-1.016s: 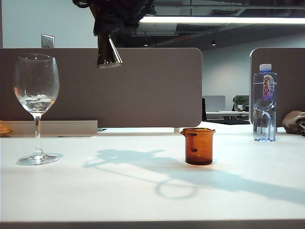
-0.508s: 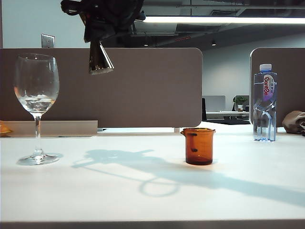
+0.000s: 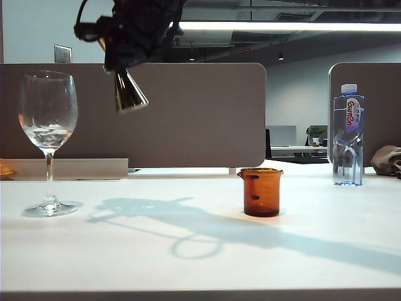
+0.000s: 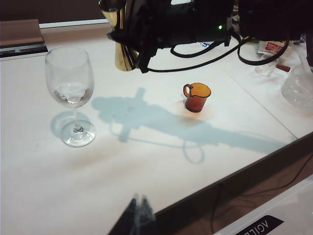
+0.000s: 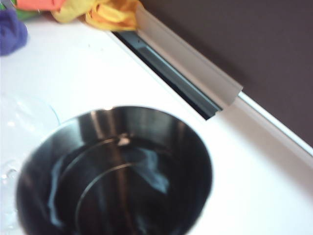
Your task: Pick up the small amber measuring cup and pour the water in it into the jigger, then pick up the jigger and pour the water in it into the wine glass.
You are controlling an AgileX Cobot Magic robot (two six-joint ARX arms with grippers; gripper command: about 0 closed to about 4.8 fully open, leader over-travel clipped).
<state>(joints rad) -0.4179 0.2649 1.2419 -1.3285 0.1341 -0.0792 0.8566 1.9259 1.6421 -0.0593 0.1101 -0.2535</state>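
Left gripper (image 4: 138, 209): nearest to you in the left wrist view, high above the table's front edge with nothing in it; its two dark fingertips lie almost together, only a sliver of gap between them.

Table (image 3: 188, 263): a white top carrying a long shadow of the raised arm across its middle.

Wine glass (image 3: 48, 141): you see it upright on its round foot at the left of the table in the exterior view, with a little water (image 3: 47, 135) low in the bowl; nothing touches it.

Small amber measuring cup (image 3: 260, 192): upright right of centre on the table, well apart from the wine glass, handle toward the left of the exterior view; you cannot tell whether any liquid is in it.

Right gripper (image 3: 122, 59): a dark mass held high, above and to the right of the wine glass in the exterior view; its claw is clamped on the jigger, though the fingers themselves are lost in the dark housing.

Jigger (image 3: 129, 93): in the air, hanging from the right gripper with its wide cone downward and tilted a little; it sits to the right of the glass rim, at about the height of the bowl's upper part, not touching it. In the right wrist view you look straight into its open dark mouth (image 5: 115, 171), and the inside is too blurred for you to tell what it holds.

Plastic bottle (image 3: 348, 135): upright far right at the back, white cap on.

Grey partition panel (image 3: 200, 116): it stands behind the table.

Yellow and orange cloths (image 5: 105, 11): bunched at the table's back edge in the right wrist view.
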